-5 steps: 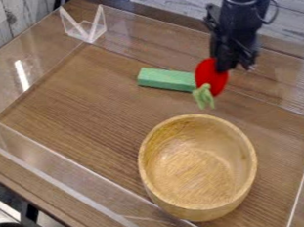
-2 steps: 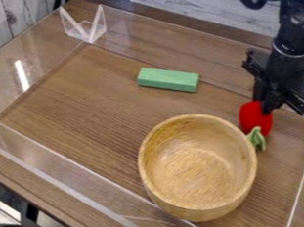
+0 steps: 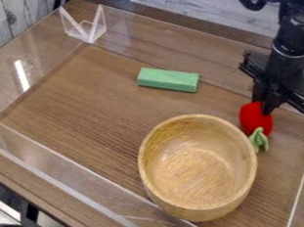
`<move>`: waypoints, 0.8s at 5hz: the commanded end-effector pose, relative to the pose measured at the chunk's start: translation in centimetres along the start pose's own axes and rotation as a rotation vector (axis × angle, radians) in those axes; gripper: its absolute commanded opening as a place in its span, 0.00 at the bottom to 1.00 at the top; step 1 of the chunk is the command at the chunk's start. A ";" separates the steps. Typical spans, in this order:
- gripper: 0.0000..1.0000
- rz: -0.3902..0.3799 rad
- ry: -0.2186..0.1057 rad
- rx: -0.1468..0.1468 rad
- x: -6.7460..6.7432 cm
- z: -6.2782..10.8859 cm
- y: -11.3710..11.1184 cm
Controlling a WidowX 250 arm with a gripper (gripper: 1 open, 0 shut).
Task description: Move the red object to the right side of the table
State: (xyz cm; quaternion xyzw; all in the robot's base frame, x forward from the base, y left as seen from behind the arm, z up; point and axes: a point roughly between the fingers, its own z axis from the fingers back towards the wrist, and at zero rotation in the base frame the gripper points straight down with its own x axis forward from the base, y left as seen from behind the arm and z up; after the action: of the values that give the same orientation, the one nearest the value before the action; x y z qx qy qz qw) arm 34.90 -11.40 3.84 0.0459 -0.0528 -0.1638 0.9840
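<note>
While gripper (image 3: 275,101) pinches red object (image 3: 256,117) low at table (image 3: 88,100) right edge: settle gently, then release beside bowl (image 3: 198,166).

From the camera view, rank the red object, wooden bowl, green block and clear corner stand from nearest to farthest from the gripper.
1. Red object: right at the gripper, held in its jaws, near the table's right edge.
2. Wooden bowl: just left and toward the front.
3. Green block: farther left, mid-table.
4. Clear corner stand: far back-left corner.
</note>
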 end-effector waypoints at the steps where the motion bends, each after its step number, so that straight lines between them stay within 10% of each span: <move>1: 0.00 0.074 -0.021 -0.006 0.1 1.5 -0.1; 3: 0.00 0.233 0.011 -0.010 0.5 0.4 -0.4; 4: 1.00 0.227 0.016 -0.019 0.2 0.2 -0.3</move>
State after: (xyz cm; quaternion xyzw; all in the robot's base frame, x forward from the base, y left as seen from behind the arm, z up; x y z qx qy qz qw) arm 34.83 -11.62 3.31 0.0357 -0.0403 -0.0517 0.9972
